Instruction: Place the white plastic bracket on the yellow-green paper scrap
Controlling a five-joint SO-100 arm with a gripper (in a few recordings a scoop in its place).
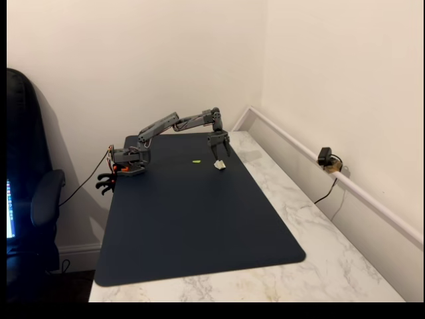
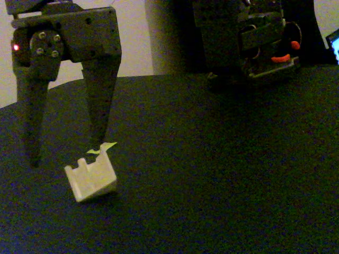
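The white plastic bracket (image 1: 220, 165) (image 2: 91, 180) lies tilted on the dark mat (image 1: 199, 226), free of the fingers. My gripper (image 1: 218, 155) (image 2: 66, 152) hangs just above and behind it, open, its two dark fingers spread wider than the bracket and holding nothing. The yellow-green paper scrap (image 1: 196, 161) (image 2: 100, 150) lies flat on the mat. In a fixed view it sits a short way left of the bracket; in the other, low one it peeks out just behind the bracket, by one fingertip (image 2: 97, 143).
The arm's base (image 1: 129, 161) (image 2: 254, 42) is clamped at the mat's far left edge. A small camera (image 1: 325, 158) with a cable sits on the wall rail to the right. A marble tabletop (image 1: 312, 219) surrounds the mat, and a dark chair (image 1: 33, 199) stands at left.
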